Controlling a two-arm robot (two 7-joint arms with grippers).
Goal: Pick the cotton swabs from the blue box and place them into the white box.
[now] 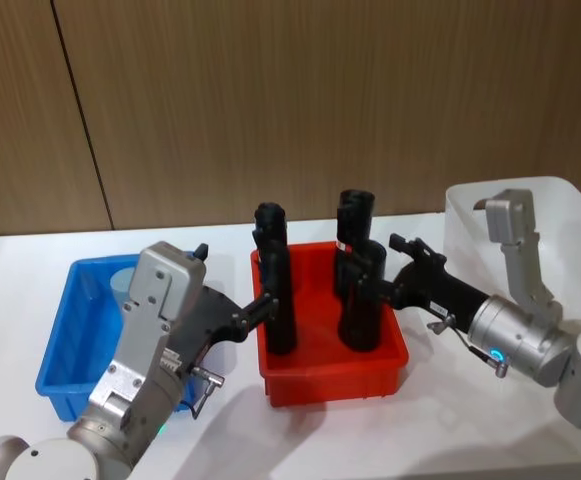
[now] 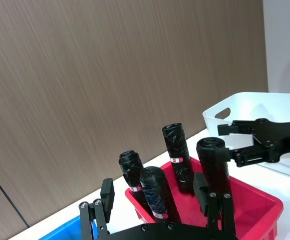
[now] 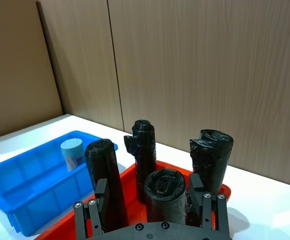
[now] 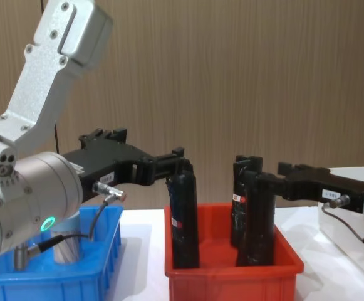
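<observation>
Closest to me, the L gripper (image 2: 153,186) is out over the red bin (image 1: 330,382), fingers spread wide w/ one of the black tubes (image 1: 278,290) standing between them, nothing gripped. The R gripper (image 3: 147,184) comes in from the other side, also spread open, straddling another tube top, one finger just beside it and the other apart. Neither is at the task's thing: the cotton swab jar (image 3: 72,152) stands upright in the blue box (image 1: 70,345), toward its far end, untouched. So the pick hasn't begun, imo. To do it well, the L arm, nearest that box, should lift clear of the tubes first so it doesn't tip them. Then it should come straight down over the jar, close on the clear body under the lid, and carry it high across the red bin to the white box (image 1: 570,215), far R by the wall. As for views: the R wrist view gives the jar whole, lid & all, whereas the head view has it half hidden behind the L arm. The chest view, side-on, shows both sets of fingertips level w/ the tube tops. The L wrist view shows the white box's handle slot, w/ the R gripper in front of it.
</observation>
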